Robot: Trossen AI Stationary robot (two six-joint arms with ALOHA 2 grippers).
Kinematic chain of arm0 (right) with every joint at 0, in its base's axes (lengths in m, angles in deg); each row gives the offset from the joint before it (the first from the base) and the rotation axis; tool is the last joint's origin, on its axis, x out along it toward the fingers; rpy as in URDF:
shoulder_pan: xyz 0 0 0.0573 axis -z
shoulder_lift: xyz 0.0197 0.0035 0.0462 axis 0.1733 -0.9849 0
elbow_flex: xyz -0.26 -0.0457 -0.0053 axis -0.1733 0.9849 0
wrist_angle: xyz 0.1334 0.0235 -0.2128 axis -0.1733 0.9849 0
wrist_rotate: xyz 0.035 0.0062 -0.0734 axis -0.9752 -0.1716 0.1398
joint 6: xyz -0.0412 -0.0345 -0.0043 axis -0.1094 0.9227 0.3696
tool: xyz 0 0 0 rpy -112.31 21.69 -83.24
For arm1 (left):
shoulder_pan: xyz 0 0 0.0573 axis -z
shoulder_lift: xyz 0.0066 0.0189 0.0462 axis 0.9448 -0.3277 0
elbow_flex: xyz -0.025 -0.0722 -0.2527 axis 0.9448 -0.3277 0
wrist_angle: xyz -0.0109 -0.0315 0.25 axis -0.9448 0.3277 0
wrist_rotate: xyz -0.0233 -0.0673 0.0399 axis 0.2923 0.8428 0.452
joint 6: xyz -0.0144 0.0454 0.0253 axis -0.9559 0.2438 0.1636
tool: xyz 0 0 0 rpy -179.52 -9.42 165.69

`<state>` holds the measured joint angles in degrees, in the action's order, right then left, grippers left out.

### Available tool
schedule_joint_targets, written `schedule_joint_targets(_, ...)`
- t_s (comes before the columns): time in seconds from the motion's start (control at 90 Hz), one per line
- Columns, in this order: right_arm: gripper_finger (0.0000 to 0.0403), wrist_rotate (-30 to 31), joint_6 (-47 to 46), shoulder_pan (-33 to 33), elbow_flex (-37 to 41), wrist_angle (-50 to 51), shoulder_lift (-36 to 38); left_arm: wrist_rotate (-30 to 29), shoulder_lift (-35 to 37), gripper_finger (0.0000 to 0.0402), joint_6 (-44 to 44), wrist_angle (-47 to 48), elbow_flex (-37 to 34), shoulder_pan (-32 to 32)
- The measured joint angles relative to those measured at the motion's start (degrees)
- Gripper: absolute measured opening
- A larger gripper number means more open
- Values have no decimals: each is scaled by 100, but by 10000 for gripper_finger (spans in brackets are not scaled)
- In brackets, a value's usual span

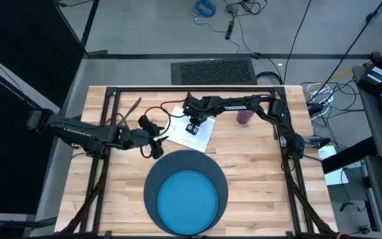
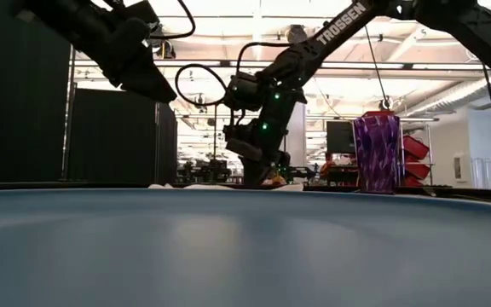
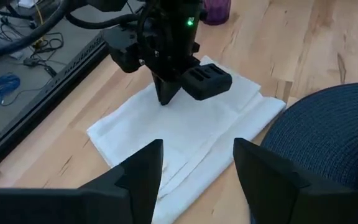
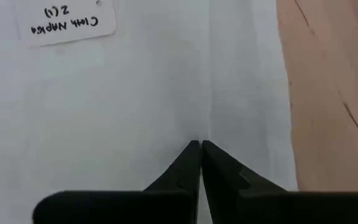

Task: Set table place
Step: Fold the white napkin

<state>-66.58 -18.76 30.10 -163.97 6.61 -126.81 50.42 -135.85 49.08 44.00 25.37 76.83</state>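
The right hand [image 4: 200,144], fingers pressed together, touches the white napkin [image 1: 195,133] just beyond the navy mat [image 1: 152,182] holding the blue plate [image 1: 188,202]. The left hand [image 3: 197,160] hovers spread beside the napkin's edge. Only the right wrist view shows the napkin's label [image 4: 65,22]. The purple cup [image 1: 245,117] stands apart on open table [image 1: 257,159].

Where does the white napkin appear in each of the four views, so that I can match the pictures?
High view: the white napkin lies above the navy mat, under the right gripper.
Low view: only a thin white strip by the gripper's tip.
Left wrist view: it fills the centre, beyond the left gripper.
Right wrist view: it covers most of the picture.
Shared landmark: the right gripper pressing on the napkin.
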Motion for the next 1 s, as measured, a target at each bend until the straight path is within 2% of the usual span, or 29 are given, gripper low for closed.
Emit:
schedule_joint_targets(0.144, 0, 28, 7, -6, -79, 51, 99, 0, 0, 161, 7, 6, 0, 0)
schedule_joint_targets(0.389, 0, 28, 24, -4, -90, 31, 144, 0, 0, 53, 55, 37, 0, 0)
schedule_joint_targets(0.544, 0, 178, 25, -7, -138, 175, 144, 0, 0, 8, 56, 39, 0, 0)
schedule_joint_targets(0.733, 0, 875, 36, -9, -456, 682, 146, 0, 0, 1, 76, 75, 0, 1)
schedule_joint_targets(1.0, 0, 913, 87, -7, -739, 707, 156, 2, 0, 0, 162, 72, 0, 1)
